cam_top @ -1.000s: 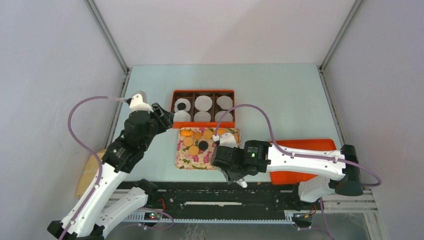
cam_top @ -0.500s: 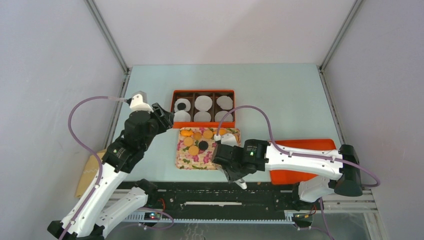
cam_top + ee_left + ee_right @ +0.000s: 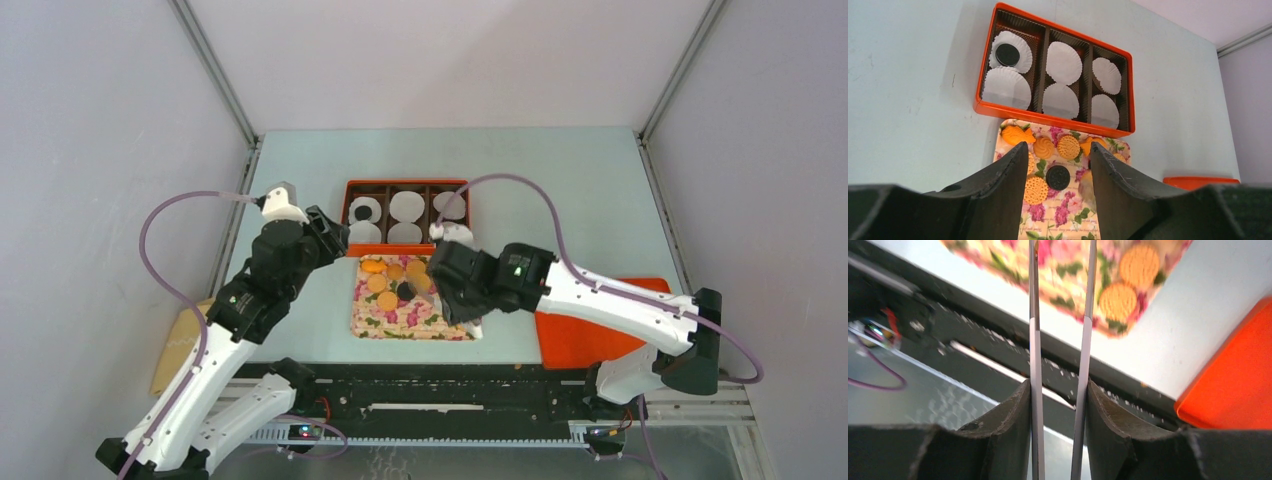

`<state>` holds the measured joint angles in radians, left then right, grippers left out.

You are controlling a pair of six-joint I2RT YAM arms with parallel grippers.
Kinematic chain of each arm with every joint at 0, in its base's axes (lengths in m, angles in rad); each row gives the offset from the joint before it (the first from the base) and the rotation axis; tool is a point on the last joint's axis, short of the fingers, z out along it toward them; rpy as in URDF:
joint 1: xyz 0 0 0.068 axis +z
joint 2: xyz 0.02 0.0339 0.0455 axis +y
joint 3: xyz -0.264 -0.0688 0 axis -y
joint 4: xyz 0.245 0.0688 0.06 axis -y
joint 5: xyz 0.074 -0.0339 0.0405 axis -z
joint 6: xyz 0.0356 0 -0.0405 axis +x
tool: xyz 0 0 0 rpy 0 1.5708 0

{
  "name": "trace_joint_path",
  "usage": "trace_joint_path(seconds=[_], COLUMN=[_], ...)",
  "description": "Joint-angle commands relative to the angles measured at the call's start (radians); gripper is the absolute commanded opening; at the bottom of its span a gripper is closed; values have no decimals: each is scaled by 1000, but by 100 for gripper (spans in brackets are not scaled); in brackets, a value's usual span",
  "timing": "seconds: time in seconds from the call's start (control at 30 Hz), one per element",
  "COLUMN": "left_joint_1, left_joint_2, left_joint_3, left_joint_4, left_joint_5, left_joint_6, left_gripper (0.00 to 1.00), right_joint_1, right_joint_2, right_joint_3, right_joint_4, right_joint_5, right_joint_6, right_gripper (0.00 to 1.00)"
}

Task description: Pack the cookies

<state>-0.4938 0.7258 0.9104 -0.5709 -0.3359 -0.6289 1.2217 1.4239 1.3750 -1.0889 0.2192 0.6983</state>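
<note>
Matt, pale table (image 3: pixel 908 75), faintly scuffed. The orange box (image 3: pixel 1055 121) looks glossy plastic with a ribbed brown liner, holding crimped white paper cups (image 3: pixel 1064 62). Golden cookies (image 3: pixel 1068 146) look rough and embossed on a smooth printed floral tray (image 3: pixel 1060 212). Thin tongs (image 3: pixel 1034 340) gleam like brushed metal between the matt black fingers (image 3: pixel 1008 425) of the right gripper (image 3: pixel 1059 384)

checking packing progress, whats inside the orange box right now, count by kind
paper cups: 6
black cookies: 1
total in the orange box: 7
</note>
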Motion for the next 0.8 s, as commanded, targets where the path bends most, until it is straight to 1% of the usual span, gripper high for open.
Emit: trace_joint_path(seconds=[0.0, 0.17, 0.33, 0.57, 0.77], left_joint_1=[8, 16, 28, 54, 71], left_joint_2=[15, 48, 76, 92, 105], left_joint_3=[19, 57, 90, 83, 68], left_joint_4=[23, 20, 16, 18, 29], left_joint_5=[-23, -39, -53, -55, -44], left_joint_6=[10, 29, 51, 64, 69], left_gripper=[54, 54, 54, 54, 54], right_joint_1=[-93, -214, -311, -426, -474], right_joint_2=[26, 153, 342, 550, 637], right_joint_3=[178, 337, 492, 637, 690], right_joint_4=[92, 168, 194, 213, 233], right_joint_5=[59, 19, -37, -73, -113], right_joint_6=[-135, -250, -328, -388, -416], right_gripper=[18, 18, 18, 17, 17])
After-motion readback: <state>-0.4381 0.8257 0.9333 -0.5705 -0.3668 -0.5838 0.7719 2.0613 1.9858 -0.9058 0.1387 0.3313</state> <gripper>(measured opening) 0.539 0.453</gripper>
